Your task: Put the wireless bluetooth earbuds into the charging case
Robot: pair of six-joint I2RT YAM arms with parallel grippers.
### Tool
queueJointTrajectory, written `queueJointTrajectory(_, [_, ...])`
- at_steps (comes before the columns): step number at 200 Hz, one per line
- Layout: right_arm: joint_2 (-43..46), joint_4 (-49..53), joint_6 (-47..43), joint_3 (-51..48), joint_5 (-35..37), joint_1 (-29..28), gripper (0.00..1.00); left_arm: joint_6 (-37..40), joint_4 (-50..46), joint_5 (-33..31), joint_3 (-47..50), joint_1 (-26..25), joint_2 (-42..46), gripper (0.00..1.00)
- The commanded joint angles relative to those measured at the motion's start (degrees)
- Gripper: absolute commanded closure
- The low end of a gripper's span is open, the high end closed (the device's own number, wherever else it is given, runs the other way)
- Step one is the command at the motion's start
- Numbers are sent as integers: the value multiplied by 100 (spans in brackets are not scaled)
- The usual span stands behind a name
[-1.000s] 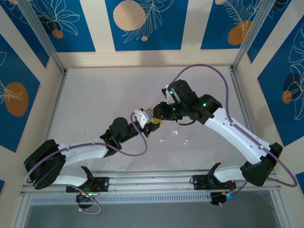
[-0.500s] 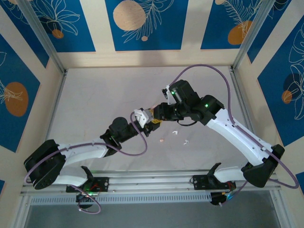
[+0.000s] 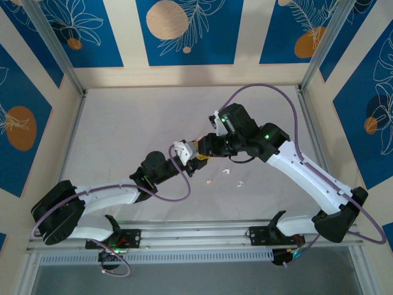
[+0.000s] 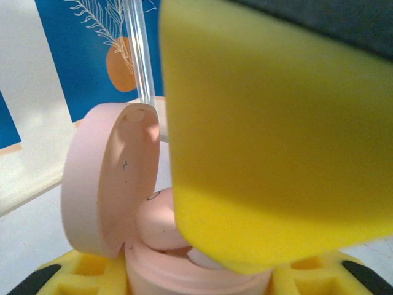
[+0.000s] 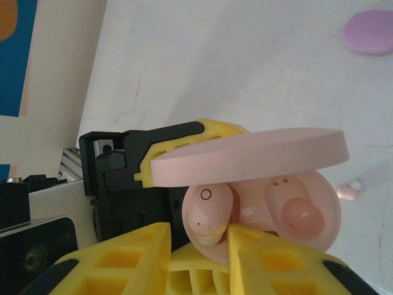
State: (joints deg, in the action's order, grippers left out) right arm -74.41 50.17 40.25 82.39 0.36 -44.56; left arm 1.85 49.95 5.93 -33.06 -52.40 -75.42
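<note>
Readable text: none was found.
Mark inside the lid of the pink charging case [image 4: 101,184]: tiny and dark, it was too small to read.
Sign on the pink earbud [image 5: 207,218]: a small printed ring, no letters.

A blurred yellow pad [image 4: 276,135] covers the right of the left wrist view, hiding much of the pink case [image 4: 104,184]. In the right wrist view, the upper-right edge cuts off a purple case [image 5: 368,32], and fingertips [image 5: 129,258] at the bottom hide part of the pink case's lower edge.

Robot lab cell, framed table [image 3: 135,117], patterned panels [image 3: 184,31]
</note>
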Motion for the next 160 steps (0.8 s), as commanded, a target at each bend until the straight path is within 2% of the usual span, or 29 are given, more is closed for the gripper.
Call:
queueJointTrajectory(1, [123,-33,-105,-4,-192,-36,69,-26,146,138,-201,-42,-17,70])
queueJointTrajectory(86, [262,328,-88,23,-142,-36,68,-26,326,22,-157,-42,27,70])
queueJointTrajectory(160, [379,233,-107,23,-32,34,65,-18,375,87,-131,-42,52,70])
